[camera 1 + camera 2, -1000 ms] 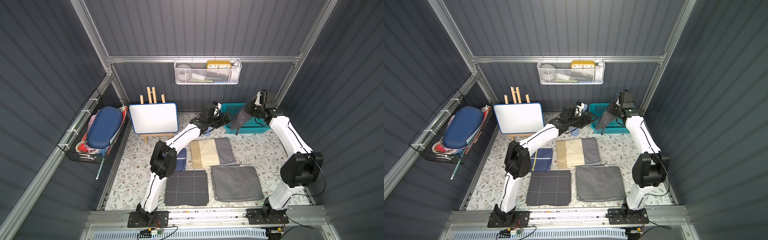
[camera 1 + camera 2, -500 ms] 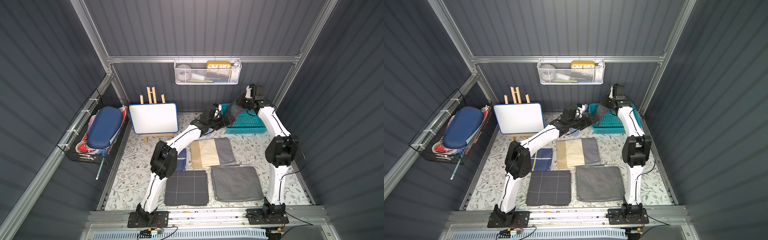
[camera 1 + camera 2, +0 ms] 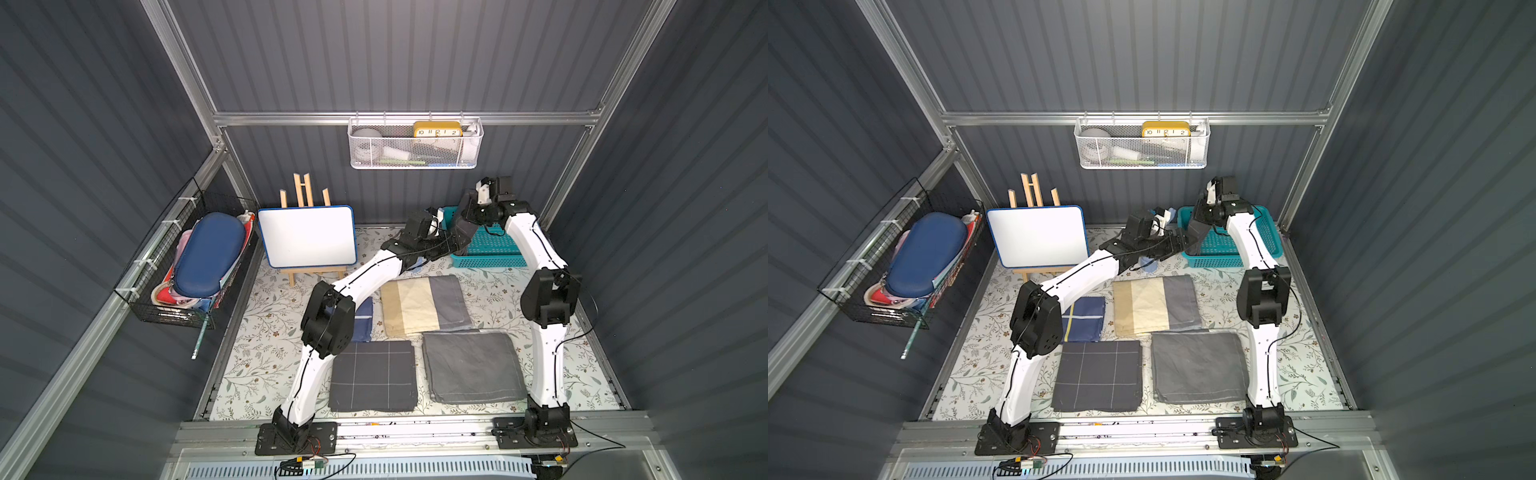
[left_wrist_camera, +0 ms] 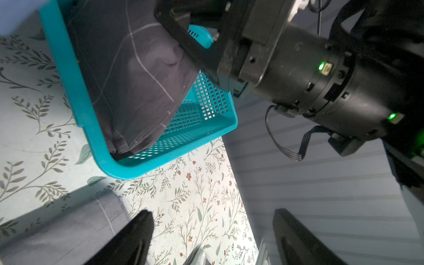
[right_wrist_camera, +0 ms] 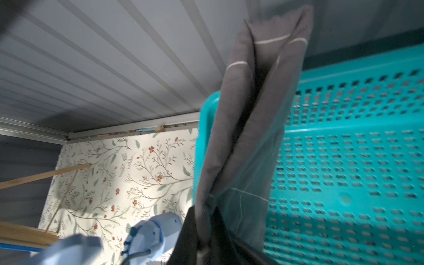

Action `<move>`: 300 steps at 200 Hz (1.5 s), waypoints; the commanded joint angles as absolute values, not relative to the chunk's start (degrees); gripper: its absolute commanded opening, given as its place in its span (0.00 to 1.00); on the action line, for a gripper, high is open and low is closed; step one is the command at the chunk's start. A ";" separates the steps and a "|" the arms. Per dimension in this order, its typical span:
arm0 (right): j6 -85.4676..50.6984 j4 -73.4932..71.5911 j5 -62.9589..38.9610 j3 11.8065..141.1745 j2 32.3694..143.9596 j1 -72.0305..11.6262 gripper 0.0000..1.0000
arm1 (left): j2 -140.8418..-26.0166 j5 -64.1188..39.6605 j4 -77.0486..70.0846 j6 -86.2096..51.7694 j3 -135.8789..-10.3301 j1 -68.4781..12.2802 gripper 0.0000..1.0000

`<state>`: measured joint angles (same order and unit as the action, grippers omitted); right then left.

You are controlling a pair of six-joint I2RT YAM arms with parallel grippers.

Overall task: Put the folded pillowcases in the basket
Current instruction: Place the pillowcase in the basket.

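1. right gripper (image 5: pixel 204 229) is clamped tight on one edge of the pillowcase (image 5: pixel 247 137), a dark grey cloth with thin pale lines.
2. the pillowcase hangs from it into the basket (image 3: pixel 492 261), which sits right of centre in the upper half of both top views, against the back wall.
3. its lower part is down inside the basket's left end, leaning on the wall and rim there. its upper part stands above the rim.
4. left gripper (image 4: pixel 212 220) has its jaws wide apart with nothing between them, just left of the basket.
5. lower in the frame, on the floral tabletop (image 3: pixel 266 345), lie a beige-and-grey cloth (image 3: pixel 424 303), a plain grey cloth (image 3: pixel 471 365) and a dark checked cloth (image 3: pixel 372 374).
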<state>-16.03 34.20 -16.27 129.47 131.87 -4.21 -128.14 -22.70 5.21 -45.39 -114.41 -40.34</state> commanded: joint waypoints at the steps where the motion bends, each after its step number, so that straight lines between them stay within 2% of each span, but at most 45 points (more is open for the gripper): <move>1: -14.23 34.04 -14.77 124.91 130.25 -0.69 0.00 | -129.54 -23.18 4.79 -44.12 -113.60 -40.08 0.87; 26: -11.63 34.58 -8.02 121.95 129.94 -0.01 0.00 | -129.98 -23.47 4.66 -44.31 -113.65 -40.08 0.87; 163: -9.26 40.00 23.25 124.04 134.04 -1.93 0.00 | -128.94 -23.11 3.97 -44.23 -111.68 -40.08 0.87; 186: -7.10 39.95 26.35 125.34 135.92 -2.41 0.16 | -128.63 -23.02 3.73 -44.29 -111.12 -40.00 0.88; 212: -4.81 40.97 32.16 127.86 138.25 -3.05 0.21 | -128.15 -22.77 3.77 -43.93 -110.68 -39.90 0.88; 221: -4.46 41.59 33.71 128.91 138.83 -3.24 0.29 | -127.91 -22.59 3.86 -43.77 -110.48 -39.98 0.88; 237: -4.39 42.43 36.12 129.81 138.68 -3.59 0.53 | -127.47 -22.26 3.87 -43.43 -109.88 -39.93 0.88; 256: -4.15 41.95 35.48 128.65 136.27 -4.36 0.68 | -126.90 -21.81 4.13 -43.00 -109.17 -39.99 0.88; 274: -4.31 40.17 31.98 126.17 132.95 -5.37 0.73 | -125.95 -21.24 4.39 -42.46 -108.02 -39.99 0.89; 300: -6.50 37.29 18.27 122.69 129.29 -5.76 0.77 | -123.69 -19.44 4.32 -41.34 -105.26 -40.01 0.90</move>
